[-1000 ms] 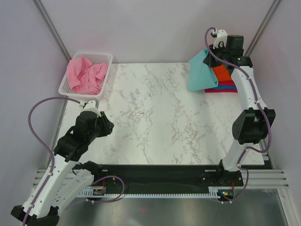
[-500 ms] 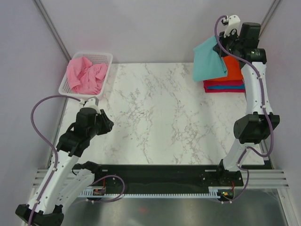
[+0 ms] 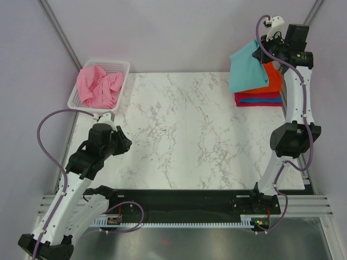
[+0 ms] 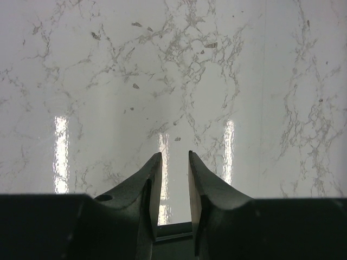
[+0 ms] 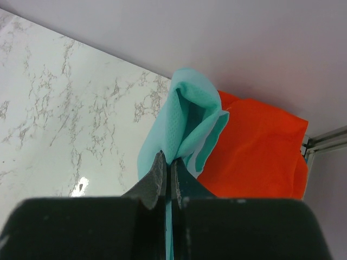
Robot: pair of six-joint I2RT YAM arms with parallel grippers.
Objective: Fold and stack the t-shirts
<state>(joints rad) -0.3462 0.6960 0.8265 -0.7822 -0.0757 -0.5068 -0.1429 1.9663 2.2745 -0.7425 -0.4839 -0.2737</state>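
My right gripper (image 3: 269, 46) is shut on the folded teal t-shirt (image 3: 247, 67) and holds it hanging over the stack at the table's far right corner. The wrist view shows the fingers (image 5: 161, 173) pinching the teal cloth (image 5: 187, 122) above the orange t-shirt (image 5: 255, 151). The stack has the orange t-shirt (image 3: 274, 80) on top, then a crimson one, a blue one (image 3: 265, 99) and another crimson one (image 3: 260, 103). A crumpled pink t-shirt (image 3: 98, 85) lies in the white basket (image 3: 123, 66) at far left. My left gripper (image 3: 123, 145) (image 4: 174, 157) is open and empty over bare marble.
The marble table (image 3: 179, 130) runs between basket and stack. Grey walls and slanted frame posts (image 3: 57, 27) close in the back. A black rail (image 3: 184, 197) lies along the near edge by the arm bases.
My right gripper has lifted the teal t-shirt and carried it right and back, from the stack's left side to over the orange t-shirt. The left arm has barely moved.
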